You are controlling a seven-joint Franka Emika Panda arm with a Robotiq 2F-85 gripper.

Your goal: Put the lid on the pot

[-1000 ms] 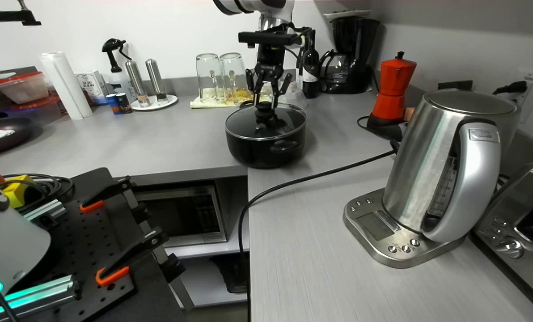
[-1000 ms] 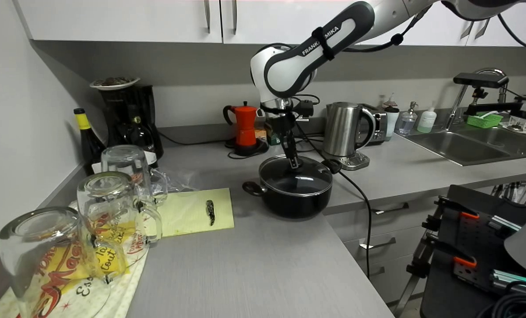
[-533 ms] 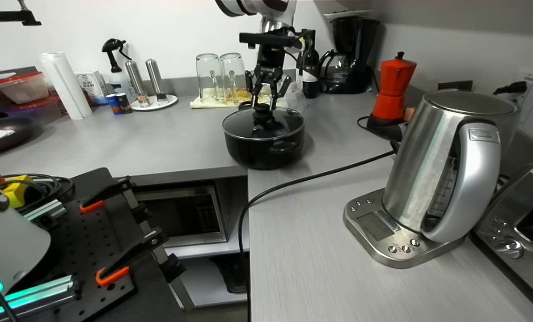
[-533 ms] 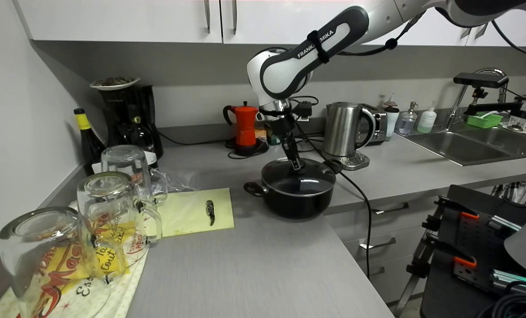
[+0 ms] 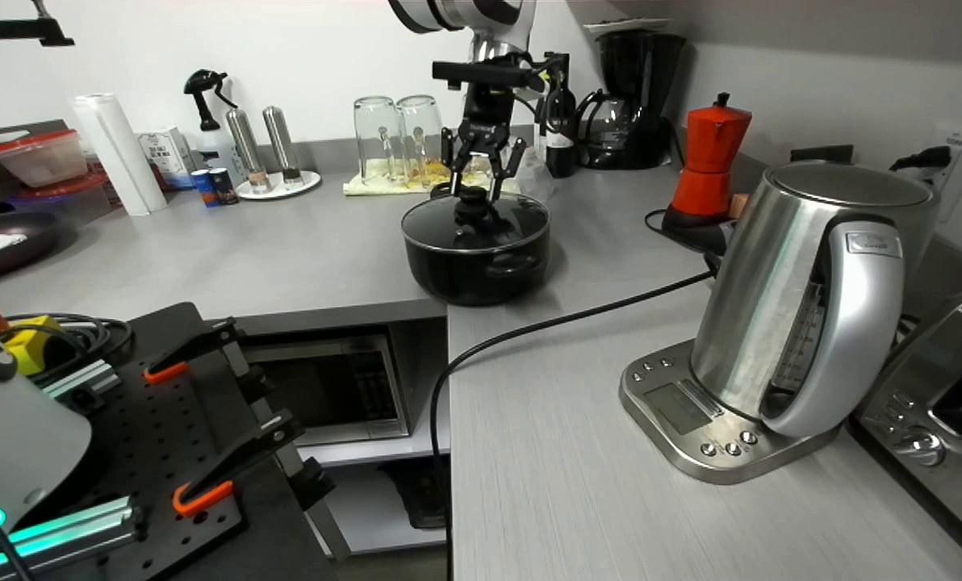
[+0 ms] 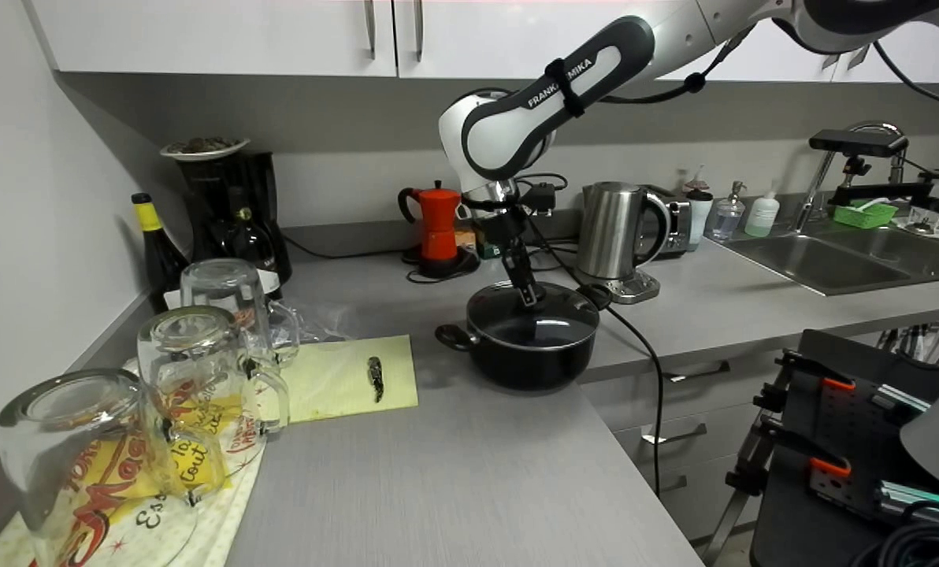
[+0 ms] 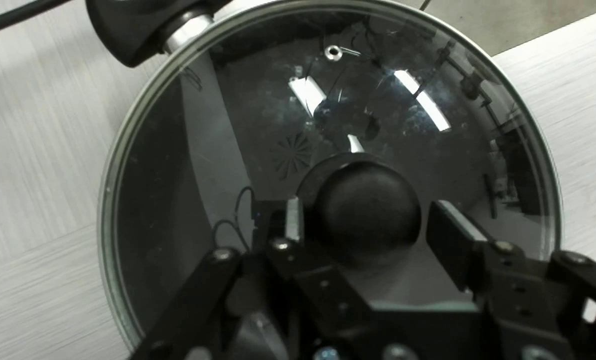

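The clear glass lid with a metal rim lies level on the low black pot in both exterior views. In the wrist view the lid fills the middle, with its black knob at the centre and a pot side handle at upper left. My gripper points down over the lid, one finger on each side of the knob. It is open: a gap shows at the right finger, while the left finger is close beside the knob. The gripper also shows in both exterior views.
The steel kettle stands on its base near the pot. Its black cord runs past the pot and over the counter edge. A red moka pot, a coffee maker and glass mugs stand around.
The lid and pot shifted slightly, and the lid settled a little lower, between one second and half a second ago. My fingers now look slightly further apart around the knob.
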